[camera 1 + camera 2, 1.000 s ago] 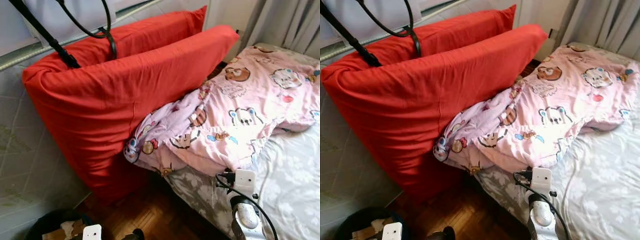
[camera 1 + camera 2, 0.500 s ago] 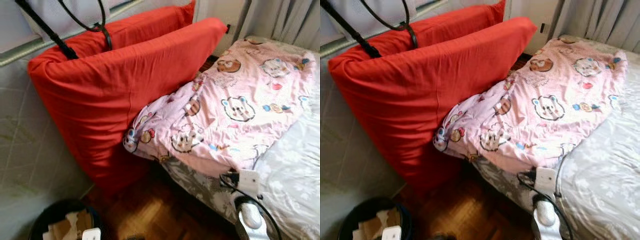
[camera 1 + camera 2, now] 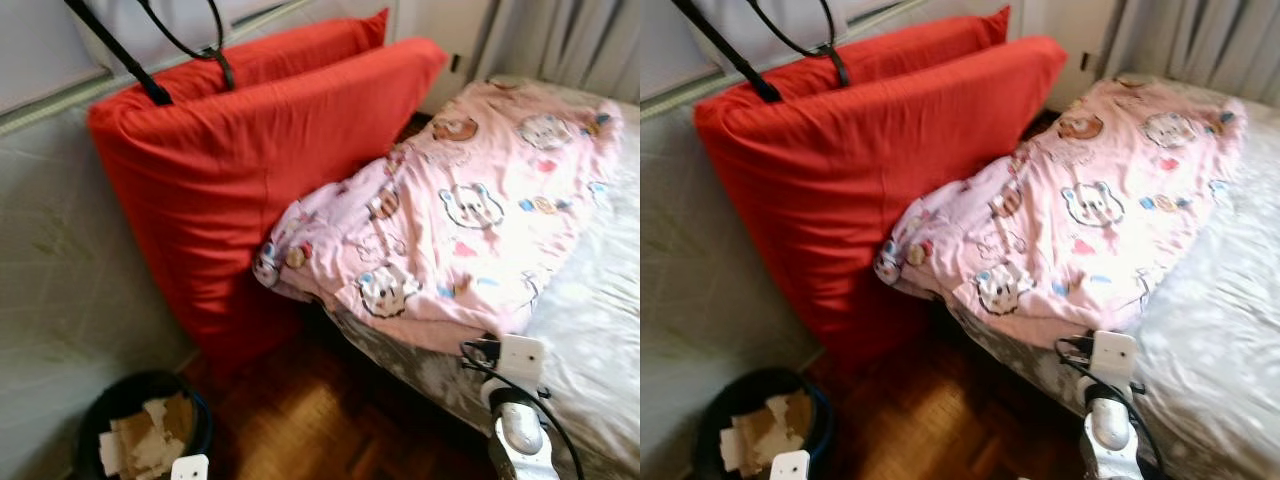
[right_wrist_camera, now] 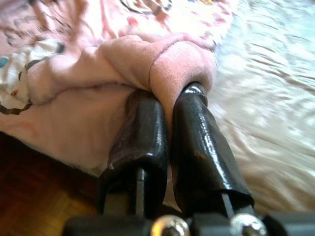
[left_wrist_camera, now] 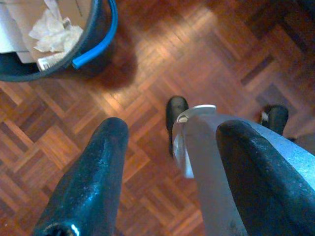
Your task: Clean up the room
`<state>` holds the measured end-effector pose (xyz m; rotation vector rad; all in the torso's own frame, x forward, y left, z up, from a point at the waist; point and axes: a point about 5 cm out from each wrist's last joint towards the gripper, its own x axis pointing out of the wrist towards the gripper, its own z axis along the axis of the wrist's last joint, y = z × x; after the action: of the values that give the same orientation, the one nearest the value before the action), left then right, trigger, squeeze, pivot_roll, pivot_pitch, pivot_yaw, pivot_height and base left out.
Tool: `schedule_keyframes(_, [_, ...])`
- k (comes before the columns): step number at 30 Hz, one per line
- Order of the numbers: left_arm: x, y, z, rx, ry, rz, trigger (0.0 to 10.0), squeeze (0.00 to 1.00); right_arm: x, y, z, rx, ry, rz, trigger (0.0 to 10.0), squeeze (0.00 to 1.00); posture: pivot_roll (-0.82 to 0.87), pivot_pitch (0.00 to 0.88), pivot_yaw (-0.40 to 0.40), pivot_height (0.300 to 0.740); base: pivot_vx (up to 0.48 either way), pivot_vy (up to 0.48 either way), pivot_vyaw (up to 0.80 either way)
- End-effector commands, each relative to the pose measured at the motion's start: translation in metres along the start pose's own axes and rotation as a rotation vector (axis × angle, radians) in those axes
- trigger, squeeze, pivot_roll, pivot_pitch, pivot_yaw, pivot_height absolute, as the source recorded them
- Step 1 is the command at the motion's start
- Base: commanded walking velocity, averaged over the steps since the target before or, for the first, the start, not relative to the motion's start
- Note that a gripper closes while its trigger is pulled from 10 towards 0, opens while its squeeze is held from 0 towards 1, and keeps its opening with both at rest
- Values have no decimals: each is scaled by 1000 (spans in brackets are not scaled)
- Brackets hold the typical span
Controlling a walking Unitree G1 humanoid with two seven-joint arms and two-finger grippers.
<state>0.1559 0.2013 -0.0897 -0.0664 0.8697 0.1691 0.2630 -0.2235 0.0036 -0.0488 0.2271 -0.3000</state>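
The right gripper (image 4: 170, 105) is clamped on a fold of the pink blanket (image 3: 470, 210), its two black fingers (image 4: 142, 132) pressed close together with the fleecy pink edge pinched between them and bulging over their tips. In the head views that arm's silver wrist (image 3: 515, 440) rises from the lower right of the frame, just under the blanket's near edge. The blanket, printed with cartoon bears and animals, lies spread across the middle and upper right of the frame on a bed with a pale grey flowered sheet (image 3: 590, 320), and one corner droops over the bed's side toward the floor. The left gripper (image 5: 167, 162) hangs low over the wooden parquet floor (image 5: 147, 64), its fingers spread apart with nothing between them; a silver part of the robot and its dark feet show past the fingers. Near it, in the lower left of the head view, stands a dark round waste bin (image 3: 195, 440) holding scraps of cardboard and crumpled paper. A large red mattress (image 3: 230, 170), folded double, stands on edge against the wall at the upper left, leaning beside the bed, with the blanket's hanging corner just against the front half. Black straps (image 3: 150, 85) cross the top of the mattress. Grey curtains (image 3: 560, 40) hang at the upper right.
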Motion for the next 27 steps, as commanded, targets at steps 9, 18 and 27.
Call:
schedule_keyframes(9, [-2,-4,-8,-2,22,-4,10000,0,-3,-15,-15,-65,105,-79,10000,0,-3,152,1,740,0,0,0])
schedule_keyframes(18, [-2,-2,-9,-2,31,-2,10000,0,-8,-31,-28,-142,201,-155,10000,0,-7,153,1,740,0,0,0])
schedule_keyframes(27, [-2,-1,-9,-3,32,0,10000,0,-17,-30,-44,-148,305,-150,10000,0,-5,152,1,740,0,0,0])
